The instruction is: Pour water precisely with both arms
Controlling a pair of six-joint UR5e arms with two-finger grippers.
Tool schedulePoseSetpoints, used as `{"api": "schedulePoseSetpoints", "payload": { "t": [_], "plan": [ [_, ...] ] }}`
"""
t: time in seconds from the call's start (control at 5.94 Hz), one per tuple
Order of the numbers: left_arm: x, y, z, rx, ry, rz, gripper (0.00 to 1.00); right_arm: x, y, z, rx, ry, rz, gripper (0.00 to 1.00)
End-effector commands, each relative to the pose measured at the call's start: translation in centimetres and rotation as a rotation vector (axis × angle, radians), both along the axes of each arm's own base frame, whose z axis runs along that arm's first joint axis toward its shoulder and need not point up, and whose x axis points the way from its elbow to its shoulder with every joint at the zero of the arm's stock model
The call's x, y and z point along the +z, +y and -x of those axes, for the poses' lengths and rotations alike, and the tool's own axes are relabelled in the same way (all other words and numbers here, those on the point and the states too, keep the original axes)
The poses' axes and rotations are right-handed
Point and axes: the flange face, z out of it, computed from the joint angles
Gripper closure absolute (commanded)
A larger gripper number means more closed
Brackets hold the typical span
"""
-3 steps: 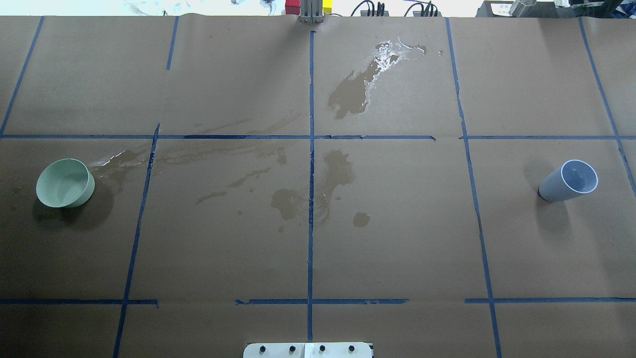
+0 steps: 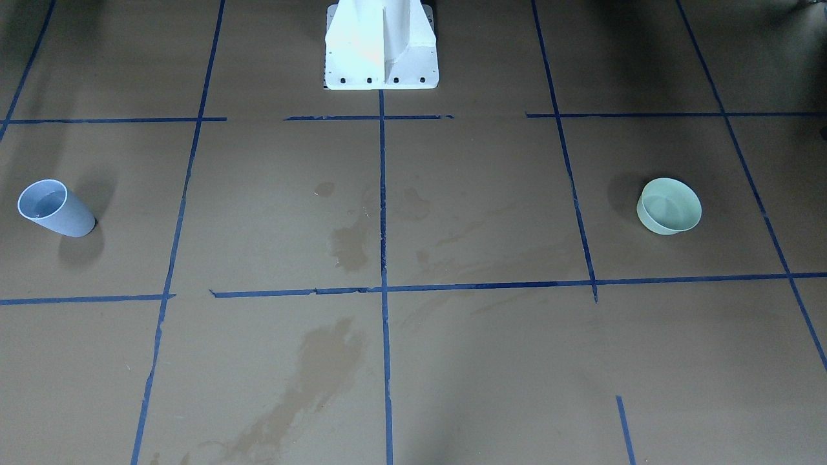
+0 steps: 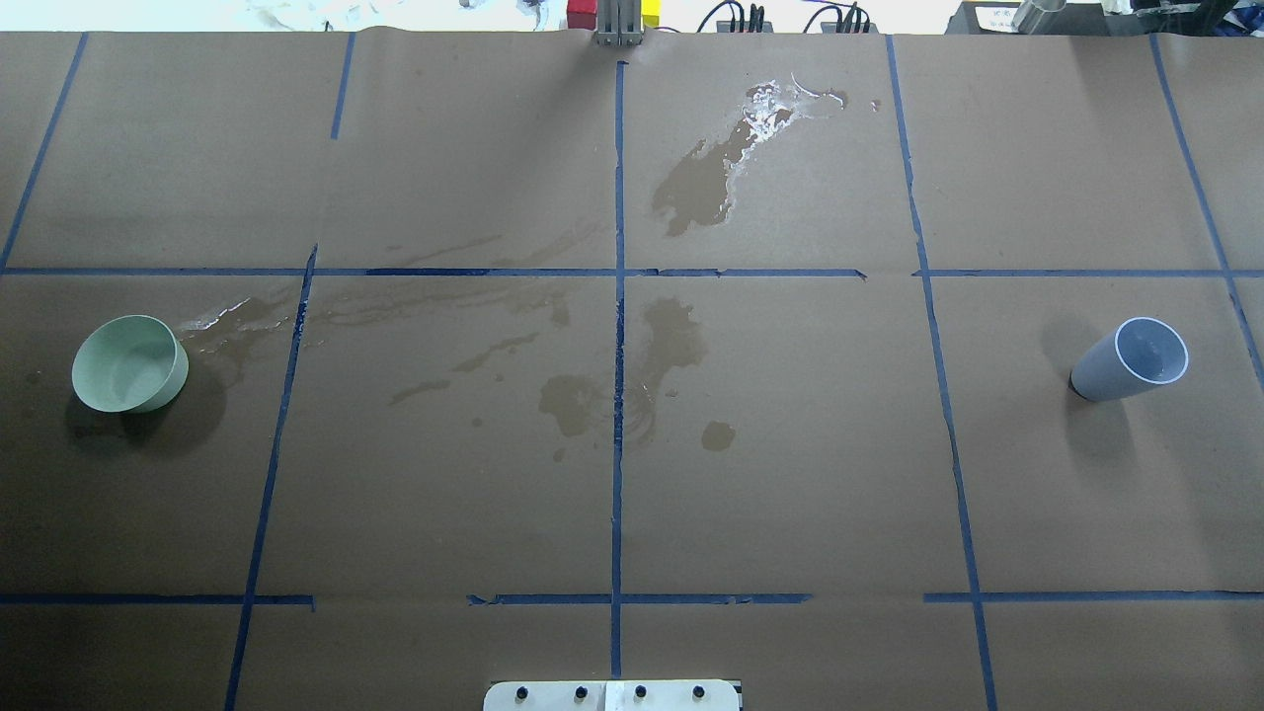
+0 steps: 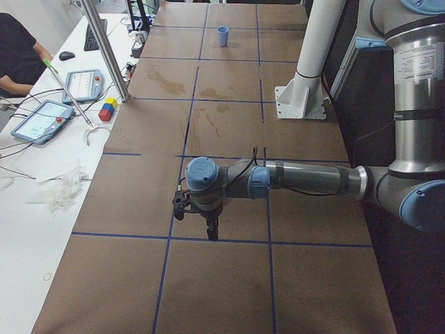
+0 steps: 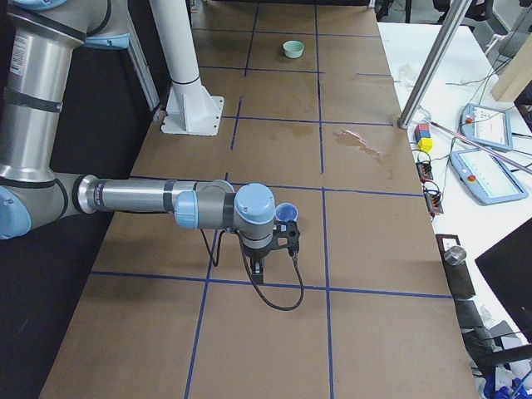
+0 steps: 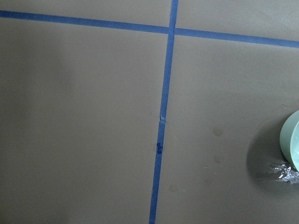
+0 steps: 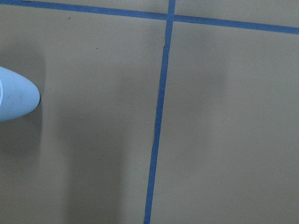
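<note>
On my left side the green bowl [image 3: 129, 363] stands upright, well apart from the blue-grey cup [image 3: 1131, 358] on my right, which holds a faint sheen of water [image 2: 42, 205]. Whether my left gripper [image 4: 211, 234] and right gripper [image 5: 259, 274] are spread or closed, I cannot tell

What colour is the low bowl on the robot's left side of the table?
The bowl is pale mint green, clearest in the overhead exterior view.
</note>
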Motion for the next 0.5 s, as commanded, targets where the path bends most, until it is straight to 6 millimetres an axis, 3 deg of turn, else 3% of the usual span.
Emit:
{"api": "schedulePoseSetpoints", "payload": {
  "t": [0.0,0.34],
  "plan": [
    [-0.33,-0.15,-0.09,0.005,0.001,-0.015,0.0,-0.07,0.0,0.04,0.0,-0.006,-0.002,0.0],
    [-0.08,-0.19,-0.08,-0.003,0.008,-0.012,0.0,0.44,0.62,0.13,0.0,-0.018,0.009,0.0]
  ]
}}
